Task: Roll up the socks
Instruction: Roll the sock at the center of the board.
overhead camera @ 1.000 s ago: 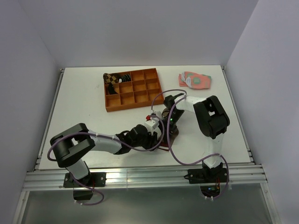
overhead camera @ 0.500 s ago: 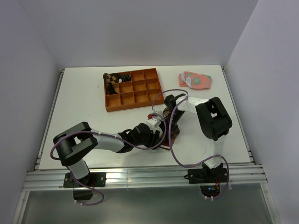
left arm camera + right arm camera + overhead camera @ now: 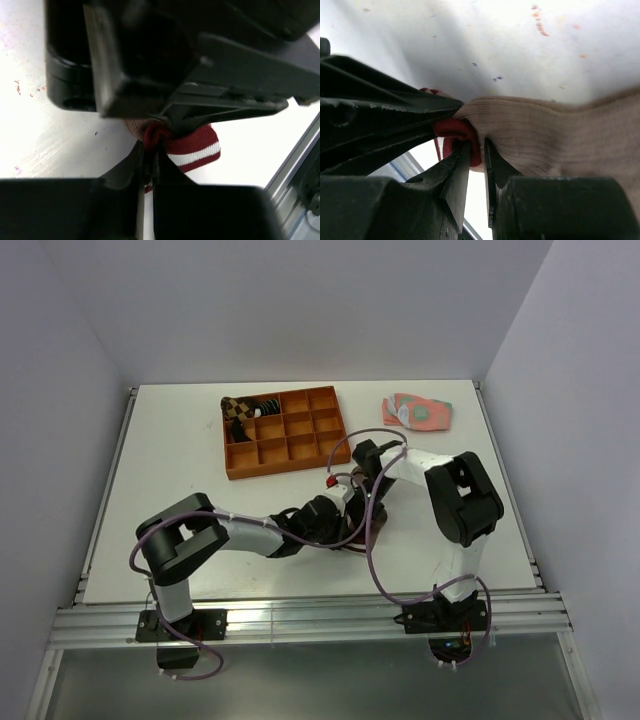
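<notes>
Both arms meet at the middle of the white table (image 3: pixel 180 460), near the front edge, wrists crowded together over the same bundle of cloth. The left gripper (image 3: pixel 149 155) has its jaws drawn narrow, almost touching, with a bunched fold of maroon fabric caught between the tips. That fold belongs to the tan-brown sock (image 3: pixel 545 135), and its maroon-and-white striped cuff (image 3: pixel 194 148) fans out on the table just beyond the pinch. The right gripper (image 3: pixel 476 152) comes in from the opposite side, jaws not quite as tight, nipping the red edge where the ribbed tan cloth folds over. The two sets of fingers sit nose to nose, each tool filling the other's camera. From above, the sock is mostly hidden under the wrists and the purple cables. The black striped sock lies not in there but in the divider tray. Farther back sits the orange divider tray (image 3: pixel 285 472), a brown checkered rolled sock (image 3: pixel 238 408) in its far left corner compartment. The pink-and-green socks (image 3: pixel 417 411) lie flat at the far right, well apart.
</notes>
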Motion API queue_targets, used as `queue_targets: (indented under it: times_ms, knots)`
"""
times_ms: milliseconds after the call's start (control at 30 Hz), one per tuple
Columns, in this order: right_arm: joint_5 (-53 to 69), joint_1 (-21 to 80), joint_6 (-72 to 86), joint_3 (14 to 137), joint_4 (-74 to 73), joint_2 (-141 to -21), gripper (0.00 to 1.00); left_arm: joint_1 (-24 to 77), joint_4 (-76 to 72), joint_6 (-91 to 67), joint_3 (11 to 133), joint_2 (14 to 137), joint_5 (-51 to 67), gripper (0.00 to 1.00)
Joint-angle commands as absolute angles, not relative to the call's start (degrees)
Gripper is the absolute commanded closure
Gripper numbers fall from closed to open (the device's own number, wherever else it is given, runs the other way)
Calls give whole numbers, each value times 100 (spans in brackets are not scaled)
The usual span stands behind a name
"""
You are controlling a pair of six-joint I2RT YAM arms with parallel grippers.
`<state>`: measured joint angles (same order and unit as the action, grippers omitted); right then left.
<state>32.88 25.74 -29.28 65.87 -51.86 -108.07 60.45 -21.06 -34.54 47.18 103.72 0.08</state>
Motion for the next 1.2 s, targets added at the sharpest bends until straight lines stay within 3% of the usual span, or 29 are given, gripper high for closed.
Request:
queue_targets:
  times_ms: [0,233,567,833,1167]
  knots:
    - [2814,2566,-2778,6495,-4518,-10468,75,6064,-1539,-3831,4921,10634,-193,100]
    - [2461,2338,-2435,6513,-4175,-9906,65,6029,-766,-4526,5036,10600,-738,100]
    - [2461,2004,-2584,6487,-4175,-9440,62,5968,-18,-5317,4220,9493,-1371,100]
    - [3172,2118,-3364,6135,-4315,-8843,60,6073,-27,-5213,4279,9579,-344,100]
    - [2830,3128,-3964,4704,-3262,-7516,57,5661,1177,-5106,5019,10213,659,100]
